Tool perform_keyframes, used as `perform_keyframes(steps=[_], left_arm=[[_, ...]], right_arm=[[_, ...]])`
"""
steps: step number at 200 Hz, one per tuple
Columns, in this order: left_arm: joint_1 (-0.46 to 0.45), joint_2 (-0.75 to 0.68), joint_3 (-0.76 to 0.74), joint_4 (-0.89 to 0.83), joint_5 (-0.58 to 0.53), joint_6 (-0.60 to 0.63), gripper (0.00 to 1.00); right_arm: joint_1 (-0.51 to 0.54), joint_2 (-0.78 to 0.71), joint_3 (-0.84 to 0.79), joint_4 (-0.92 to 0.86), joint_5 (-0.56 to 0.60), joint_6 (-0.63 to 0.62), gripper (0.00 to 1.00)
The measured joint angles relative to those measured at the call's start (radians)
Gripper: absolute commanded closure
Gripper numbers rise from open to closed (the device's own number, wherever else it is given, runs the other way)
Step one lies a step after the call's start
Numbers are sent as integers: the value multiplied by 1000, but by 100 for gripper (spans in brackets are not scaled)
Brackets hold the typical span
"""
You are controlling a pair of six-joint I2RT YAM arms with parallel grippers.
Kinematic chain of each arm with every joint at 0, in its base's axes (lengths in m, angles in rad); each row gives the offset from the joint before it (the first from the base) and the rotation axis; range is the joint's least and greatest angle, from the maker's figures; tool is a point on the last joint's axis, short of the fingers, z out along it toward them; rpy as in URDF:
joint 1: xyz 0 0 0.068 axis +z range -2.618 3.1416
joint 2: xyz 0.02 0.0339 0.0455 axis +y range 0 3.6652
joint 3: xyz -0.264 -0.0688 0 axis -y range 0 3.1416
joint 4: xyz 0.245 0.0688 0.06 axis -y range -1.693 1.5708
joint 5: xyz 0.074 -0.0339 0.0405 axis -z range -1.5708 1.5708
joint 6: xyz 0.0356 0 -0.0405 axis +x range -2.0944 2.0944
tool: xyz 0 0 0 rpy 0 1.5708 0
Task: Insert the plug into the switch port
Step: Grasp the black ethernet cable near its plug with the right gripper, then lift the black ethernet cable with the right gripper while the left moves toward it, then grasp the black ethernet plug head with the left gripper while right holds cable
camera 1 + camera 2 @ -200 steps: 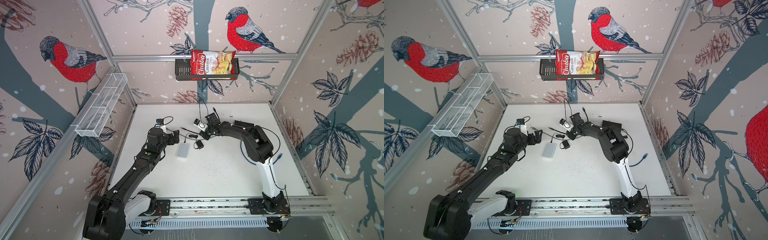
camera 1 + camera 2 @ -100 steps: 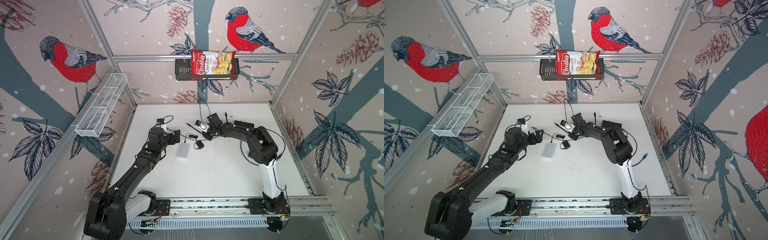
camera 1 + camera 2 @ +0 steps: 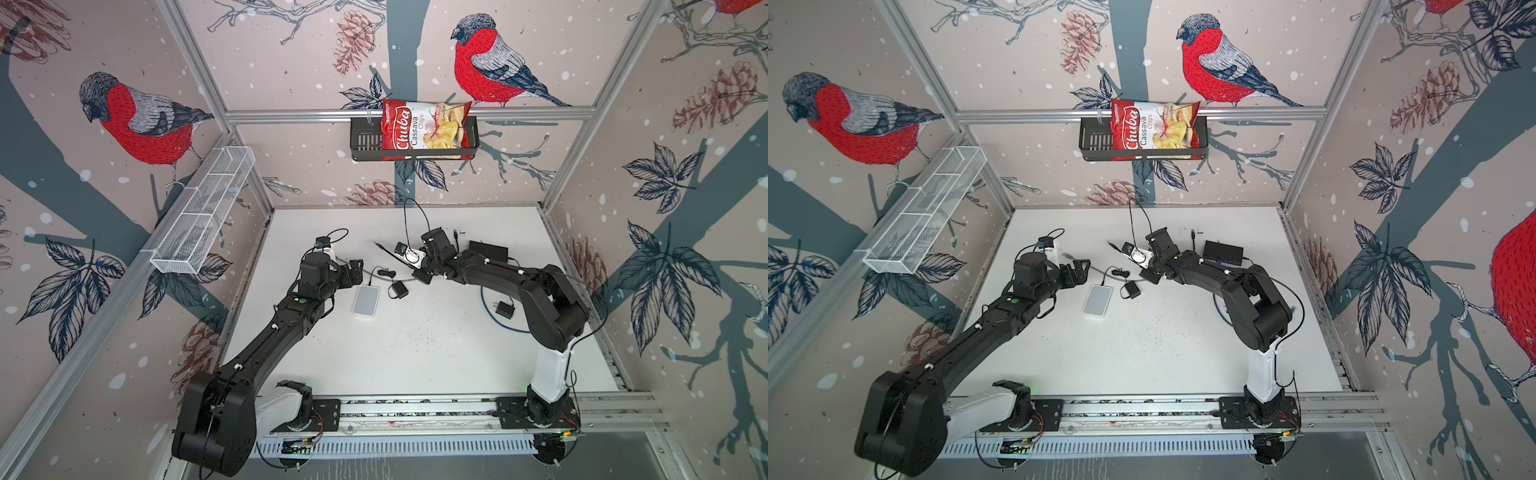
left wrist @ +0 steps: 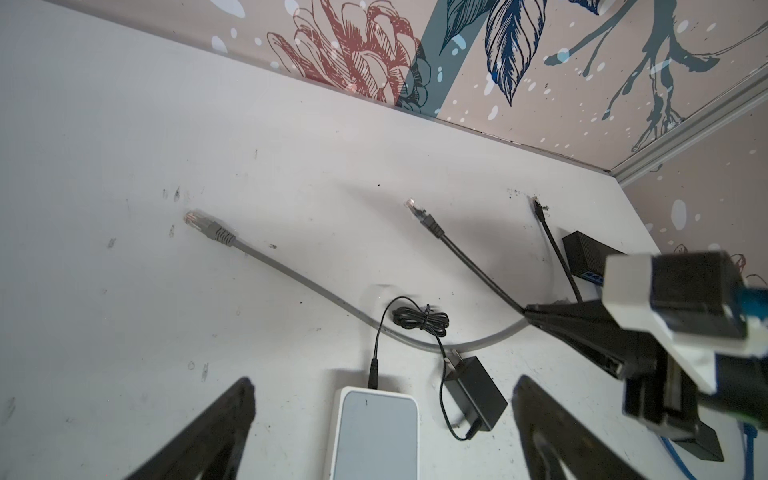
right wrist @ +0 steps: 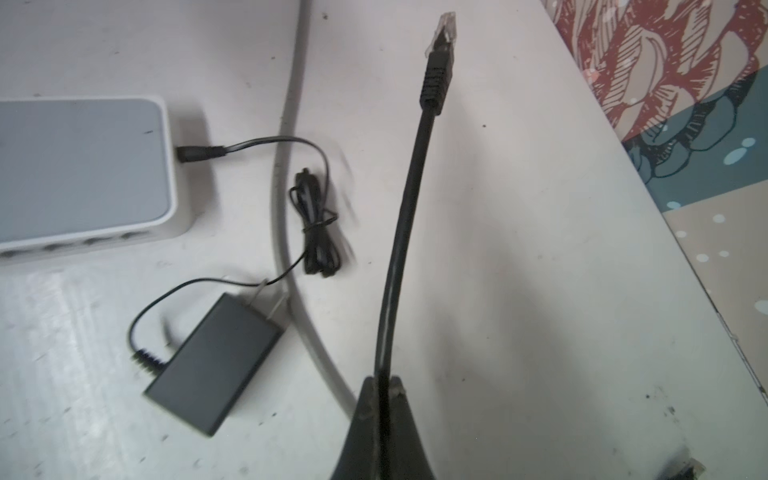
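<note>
Scuffed matte white tabletop is seen below. The right end effector (image 5: 380,384) is pressed together on the black cable (image 5: 405,216), well behind the plug (image 5: 441,31), which is held well apart from the switch (image 5: 79,166). The round rubbery lead bows, so the clear tip w/ ribbed boot could be twisted off-axis at a port. Ports are blurred, prob. on the near edge. The smooth plastic box could be shoved, as the left end effector (image 4: 382,380) is spread and empty.

I count one white switch (image 3: 365,301), one black switch (image 3: 488,250) (two in all), two power adapters (image 3: 400,289) (image 3: 504,309), one chips bag (image 3: 424,131).
</note>
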Motion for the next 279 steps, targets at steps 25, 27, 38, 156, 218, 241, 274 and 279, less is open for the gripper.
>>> perform_keyframes(steps=[25,27,38,156,218,241,274,279], left_arm=[[0,15,8,-6,4,-61,5],[0,16,9,-8,4,-64,5],[-3,16,12,-18,4,-88,6],[-102,113,42,-93,-48,-132,11],[-102,94,48,-122,-88,-131,11],[-99,74,33,-129,-101,-136,10],[-87,33,-10,-134,-124,-140,7],[-85,25,-17,-134,-125,-142,7]], right_arm=[[43,-74,-113,35,0,42,94],[46,-79,-121,38,0,46,94],[64,-110,-163,56,0,51,94],[139,-199,-311,154,37,174,83],[154,-48,-156,168,52,179,78],[158,10,-97,170,51,178,77],[161,74,-45,171,43,175,77],[161,81,-40,171,40,175,77]])
